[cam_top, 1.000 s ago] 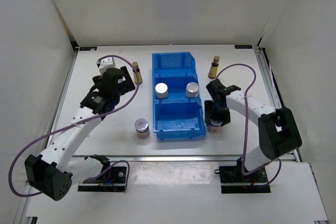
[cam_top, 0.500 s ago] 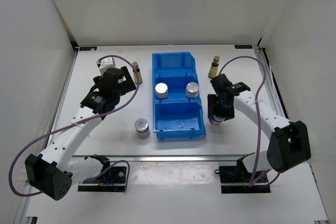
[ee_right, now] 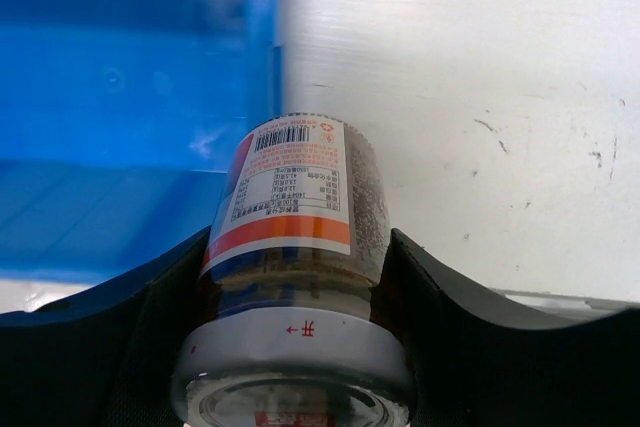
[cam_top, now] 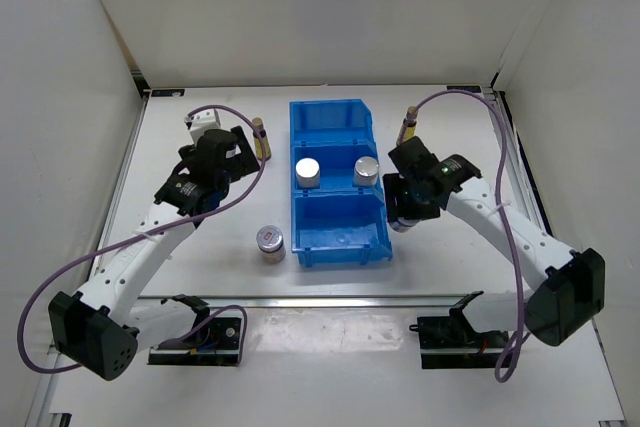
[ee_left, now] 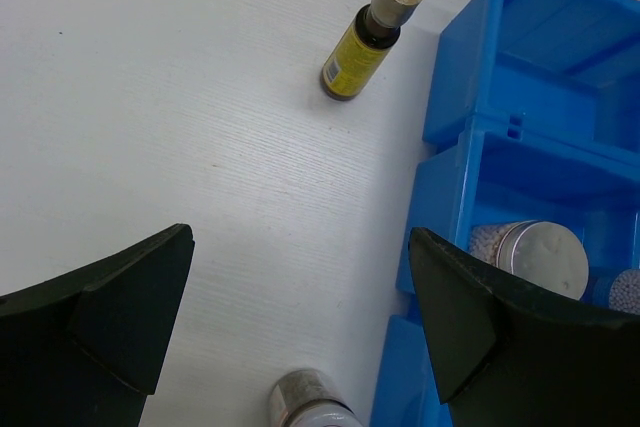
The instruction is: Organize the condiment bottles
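The right gripper (ee_right: 295, 247) is clamped on a short jar (ee_right: 295, 197), pads against its labelled sides with the red-marked lid toward the wrist camera. From above, that hand sits just beside the right wall of the blue bin (cam_top: 296, 147), level with the near compartment (cam_top: 340, 227), which holds nothing I can make out. I'd say the step in hand is carrying this jar into that compartment, though I cannot tell whether its base is clear of the table. The two white cylinders (cam_top: 308, 172) stand side by side in the middle compartment. The second short jar (cam_top: 269, 241) waits on the table left of the bin. One amber bottle (cam_top: 262, 137) stands left of the far compartment, the other (cam_top: 408, 127) to its right. The left gripper (ee_left: 300, 237) hangs wide and empty above the table, with the left amber bottle ahead of it and the second jar just below. Next, I reckon the right hand needs height enough for the jar to pass over the bin wall, then a move inward and a level set-down before the fingers part; a clipped rim could tip it.
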Robot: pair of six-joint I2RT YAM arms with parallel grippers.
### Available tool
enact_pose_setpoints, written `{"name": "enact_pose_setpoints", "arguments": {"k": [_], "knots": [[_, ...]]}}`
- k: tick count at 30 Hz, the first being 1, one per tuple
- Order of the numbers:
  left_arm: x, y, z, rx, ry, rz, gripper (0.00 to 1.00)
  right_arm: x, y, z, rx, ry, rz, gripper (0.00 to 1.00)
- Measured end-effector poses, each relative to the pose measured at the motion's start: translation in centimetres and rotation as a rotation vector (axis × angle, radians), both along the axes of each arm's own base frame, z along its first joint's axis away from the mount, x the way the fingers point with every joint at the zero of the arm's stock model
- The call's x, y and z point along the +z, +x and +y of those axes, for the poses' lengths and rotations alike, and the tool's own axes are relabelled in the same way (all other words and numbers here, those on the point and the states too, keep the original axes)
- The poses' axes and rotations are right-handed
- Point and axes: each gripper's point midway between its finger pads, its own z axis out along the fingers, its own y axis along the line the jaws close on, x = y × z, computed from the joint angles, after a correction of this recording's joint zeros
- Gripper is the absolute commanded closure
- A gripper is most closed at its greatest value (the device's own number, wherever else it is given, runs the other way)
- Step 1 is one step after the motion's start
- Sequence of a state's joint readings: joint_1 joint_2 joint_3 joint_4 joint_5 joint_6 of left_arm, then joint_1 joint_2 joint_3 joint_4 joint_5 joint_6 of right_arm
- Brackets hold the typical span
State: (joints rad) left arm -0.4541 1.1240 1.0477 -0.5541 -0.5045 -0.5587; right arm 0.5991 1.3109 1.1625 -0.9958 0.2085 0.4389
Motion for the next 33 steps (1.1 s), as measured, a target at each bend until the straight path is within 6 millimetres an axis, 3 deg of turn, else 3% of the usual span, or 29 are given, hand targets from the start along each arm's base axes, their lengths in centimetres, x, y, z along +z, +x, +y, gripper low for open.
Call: {"name": "enact_pose_setpoints", "arguments": {"k": [6,10,22,27,30,33], "knots": [[0.0,0.0,0.0,0.000,0.000,0.001,0.01,2.3,-0.3,2.5,0.089,0.024,-0.070,1.00],[-0.1,0.0,0.0,0.000,0.001,0.003,0.01,2.4,-0.8,3.8,0.135,0.021,-0.072,1.00],[-0.6,0.0,-0.4,-0.014,-0.011,0.017,0.01,-2.2,-0.7,7.7,0.201,-0.024,0.043,1.00],[-2.6,-0.6,-0.8,-0.031,-0.025,0.064,0.01,-5.0,-0.1,9.2,0.212,-0.047,0.116,1.00],[-3.9,-1.3,-1.1,-0.049,-0.037,0.099,0.01,-6.8,-0.2,9.6,0.220,-0.061,0.165,0.91],[-4.7,-2.1,-1.6,-0.075,-0.044,0.119,0.01,-6.7,0.2,10.4,0.229,-0.050,0.155,0.86]]}}
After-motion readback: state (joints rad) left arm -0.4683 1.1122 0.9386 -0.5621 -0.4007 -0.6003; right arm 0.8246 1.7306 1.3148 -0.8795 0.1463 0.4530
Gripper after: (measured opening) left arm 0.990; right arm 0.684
